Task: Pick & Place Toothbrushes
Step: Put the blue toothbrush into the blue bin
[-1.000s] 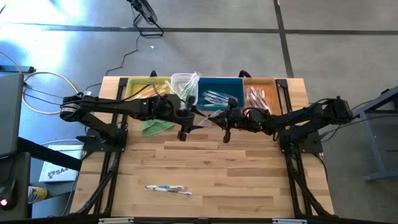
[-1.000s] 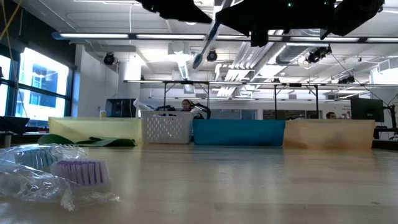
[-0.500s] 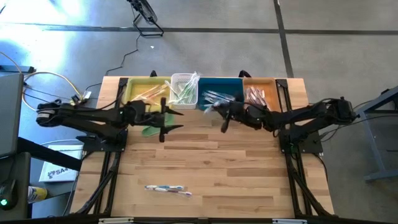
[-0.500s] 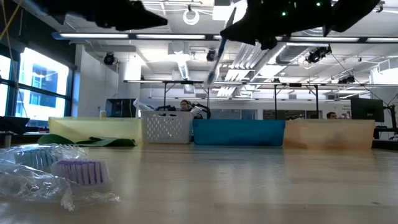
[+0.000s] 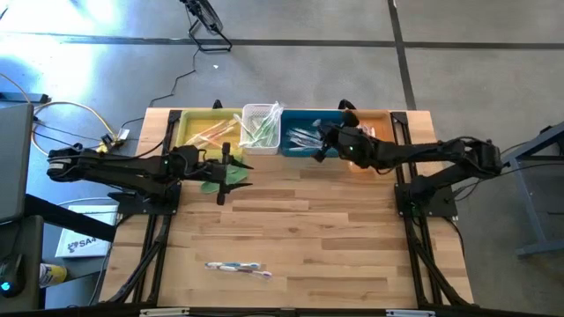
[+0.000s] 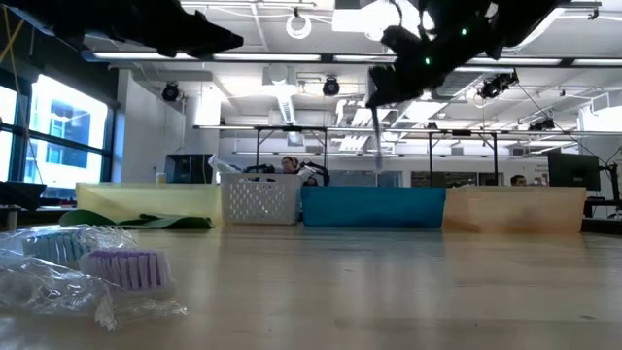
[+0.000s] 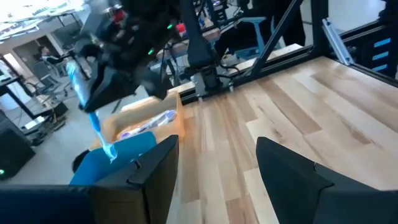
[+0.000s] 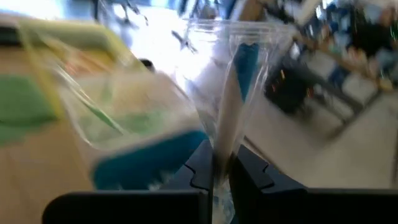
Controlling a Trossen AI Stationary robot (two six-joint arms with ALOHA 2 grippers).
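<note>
Right gripper [image 5: 322, 151] clenched on a blue-white toothbrush [image 8: 234, 102] over the blue bin [image 5: 314, 118] at the table's far edge; left gripper [image 5: 222, 185] released, empty. Bins mostly filled; two wrapped toothbrushes [image 5: 238, 268] left near the front edge.

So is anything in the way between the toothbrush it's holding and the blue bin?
Nothing visible. The right gripper holds the toothbrush just above the blue bin, with only open air between them.
</note>
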